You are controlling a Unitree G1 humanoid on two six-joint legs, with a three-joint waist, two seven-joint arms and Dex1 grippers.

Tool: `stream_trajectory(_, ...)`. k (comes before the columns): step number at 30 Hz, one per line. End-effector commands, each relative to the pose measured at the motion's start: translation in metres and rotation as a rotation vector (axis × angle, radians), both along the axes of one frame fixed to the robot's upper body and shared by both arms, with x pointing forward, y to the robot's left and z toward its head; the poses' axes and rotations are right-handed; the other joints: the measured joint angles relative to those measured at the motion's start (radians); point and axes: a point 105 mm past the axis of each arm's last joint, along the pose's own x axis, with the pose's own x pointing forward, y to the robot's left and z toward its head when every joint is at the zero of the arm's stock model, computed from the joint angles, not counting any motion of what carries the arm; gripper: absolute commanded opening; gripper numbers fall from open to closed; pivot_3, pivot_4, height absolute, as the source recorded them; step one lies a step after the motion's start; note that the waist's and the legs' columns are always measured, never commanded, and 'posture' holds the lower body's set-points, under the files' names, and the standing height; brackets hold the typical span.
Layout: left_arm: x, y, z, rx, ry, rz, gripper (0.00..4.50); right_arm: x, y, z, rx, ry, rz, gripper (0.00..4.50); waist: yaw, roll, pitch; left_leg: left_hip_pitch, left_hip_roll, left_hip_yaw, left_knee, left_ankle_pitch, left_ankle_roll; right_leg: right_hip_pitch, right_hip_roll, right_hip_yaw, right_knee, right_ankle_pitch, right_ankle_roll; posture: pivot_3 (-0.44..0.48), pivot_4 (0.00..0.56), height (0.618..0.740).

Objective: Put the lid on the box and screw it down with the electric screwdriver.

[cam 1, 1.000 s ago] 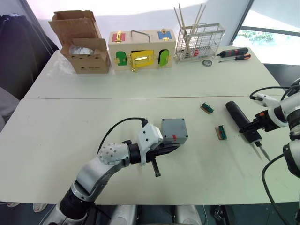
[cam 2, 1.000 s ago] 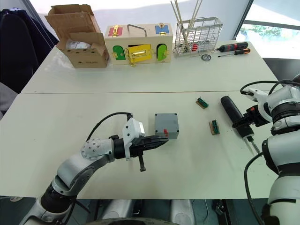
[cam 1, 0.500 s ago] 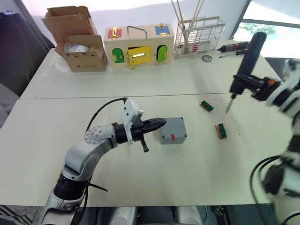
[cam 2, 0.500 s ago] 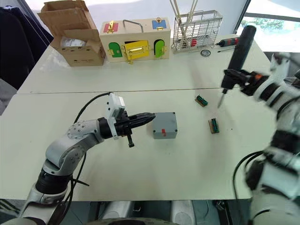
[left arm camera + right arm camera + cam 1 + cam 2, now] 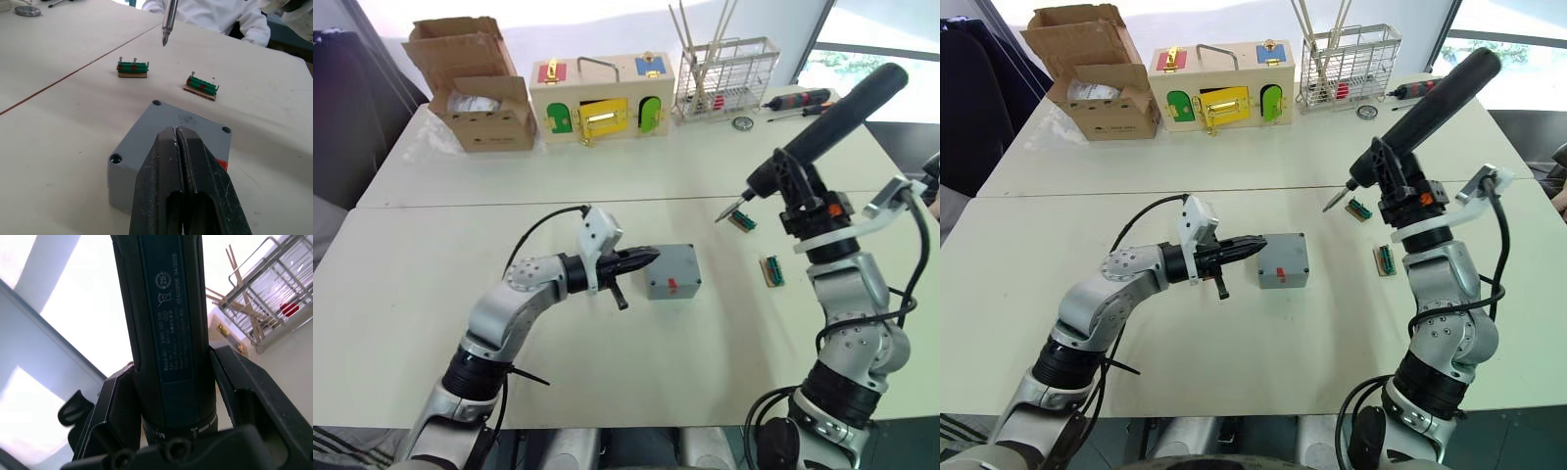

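left hand (image 5: 651,257): clenched empty, tips just beside box (image 5: 673,272)
right hand (image 5: 1400,176): grasping electric screwdriver (image 5: 1427,106), raised above desk (image 5: 431,294)

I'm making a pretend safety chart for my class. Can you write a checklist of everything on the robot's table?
Surface: two pale tables pushed together, seam between them.
Job's things: grey box with lid on it, red mark on its side; electric screwdriver held tilted in the air, bit toward the box.
Clutter: two green terminal blocks, cardboard box, wooden box with coloured doors, wire basket of sticks, hand screwdrivers.
Grippers: left gripper shut, tips at the box; right gripper shut on the electric screwdriver.
Cables: black cable looping over the left arm.
Surroundings: person in white across the table; window.
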Motion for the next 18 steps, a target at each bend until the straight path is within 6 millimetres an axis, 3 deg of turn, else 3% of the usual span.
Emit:
stream_trajectory(1, -0.003, -0.006, -0.004, 0.042, -0.030, -0.046, 0.00, -0.012, 0.015, 0.024, -0.103, -0.124, 0.064, 1.92, -0.005, 0.000, 0.000, 0.000, 0.000, 0.000, 0.000, 0.000, 0.000, 0.000, 0.000, 0.000, 0.000, 0.000, 0.000, 0.000, 0.150, 0.734)
stream_trajectory(8, -0.002, -0.010, -0.019, 0.123, -0.022, -0.076, 0.00, -0.012, 0.039, 0.015, -0.199, -0.116, 0.163, 1.92, -0.015, 0.000, 0.000, 0.000, 0.000, 0.000, 0.000, 0.000, 0.000, 0.000, 0.001, 0.000, 0.000, 0.000, 0.000, 0.000, 0.150, 0.734)
stream_trajectory(18, -0.006, -0.014, -0.019, 0.101, -0.024, -0.097, 0.00, -0.002, 0.049, 0.003, -0.242, -0.115, 0.157, 1.92, -0.013, 0.000, 0.000, 0.000, 0.000, 0.000, 0.000, 0.000, 0.000, 0.000, 0.001, 0.000, 0.000, 0.000, 0.000, 0.000, 0.150, 0.734)
